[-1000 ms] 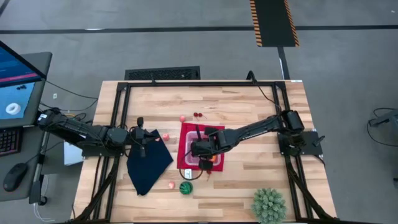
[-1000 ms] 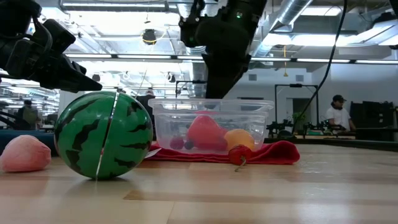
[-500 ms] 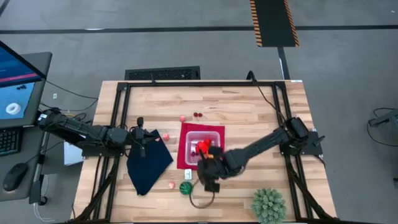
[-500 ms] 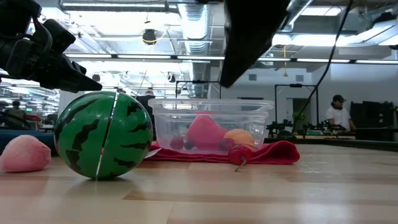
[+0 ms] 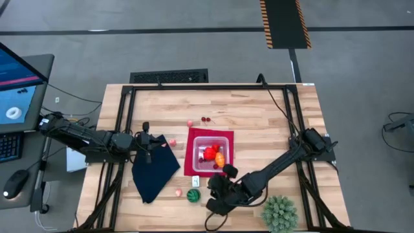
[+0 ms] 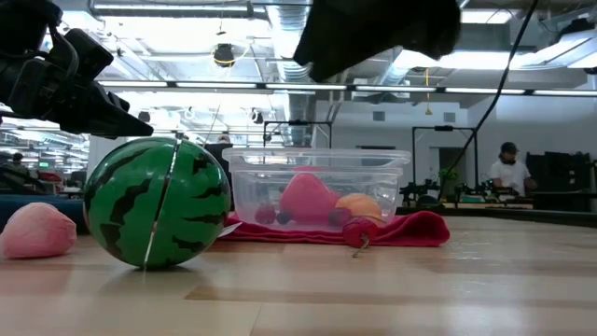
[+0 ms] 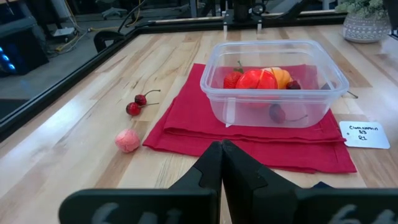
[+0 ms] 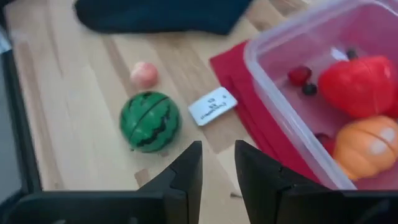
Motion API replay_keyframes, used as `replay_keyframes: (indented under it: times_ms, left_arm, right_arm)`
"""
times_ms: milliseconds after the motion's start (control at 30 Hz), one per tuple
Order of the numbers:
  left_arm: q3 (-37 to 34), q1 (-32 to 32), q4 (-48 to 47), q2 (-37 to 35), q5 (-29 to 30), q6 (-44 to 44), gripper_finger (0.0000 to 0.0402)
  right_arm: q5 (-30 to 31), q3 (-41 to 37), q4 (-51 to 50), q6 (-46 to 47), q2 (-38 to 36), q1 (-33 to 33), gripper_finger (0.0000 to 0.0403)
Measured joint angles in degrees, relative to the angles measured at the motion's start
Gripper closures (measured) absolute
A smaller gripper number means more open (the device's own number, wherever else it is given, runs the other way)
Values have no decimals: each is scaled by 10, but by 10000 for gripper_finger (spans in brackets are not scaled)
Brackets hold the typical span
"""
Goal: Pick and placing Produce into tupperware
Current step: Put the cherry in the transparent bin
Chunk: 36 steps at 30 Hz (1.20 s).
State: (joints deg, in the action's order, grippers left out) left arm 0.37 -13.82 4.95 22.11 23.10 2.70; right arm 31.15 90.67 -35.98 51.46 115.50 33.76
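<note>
**Meanwhile, right end effector hung empty near the watermelon ball**

The right end effector (image 5: 217, 206) hovered with fingers slightly parted, empty, near the striped green ball (image 5: 193, 195). The tupperware (image 5: 212, 153) sat on the red mat (image 7: 186, 124), holding red and orange produce (image 8: 360, 146). The left end effector (image 7: 221, 163), clenched, rested over the navy cloth (image 5: 154, 169).

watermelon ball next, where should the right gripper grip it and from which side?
Likely from straight above, fingers across the widest part of the watermelon ball. It is round and sits free on the table, with the pink piece close on one side. The right gripper is open beside it.
</note>
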Motion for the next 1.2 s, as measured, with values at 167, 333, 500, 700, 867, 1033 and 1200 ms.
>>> replay_keyframes:
  times_ms: [167, 333, 500, 700, 867, 1033, 1200]
  left_arm:
    - [0, 0, 0, 0, 0, 0, 401]
    - [0, 0, 0, 0, 0, 0, 401]
    - [0, 0, 0, 0, 0, 0, 401]
    - [0, 0, 0, 0, 0, 0, 401]
    - [0, 0, 0, 0, 0, 0, 402]
    - [0, 0, 0, 0, 0, 0, 401]
    - [0, 0, 0, 0, 0, 0, 402]
  right_arm:
    - [60, 0, -16, 90, 3, 14, 287]
    - [69, -1, -12, 270, 31, 16, 287]
    - [31, -1, 16, 425, 67, 8, 287]
    - [-11, 0, 37, 455, 76, 5, 287]
    - [-11, 0, 57, 461, 76, 0, 287]
    - [-5, 0, 53, 469, 76, -17, 287]
    - [-14, 0, 35, 489, 76, -41, 287]
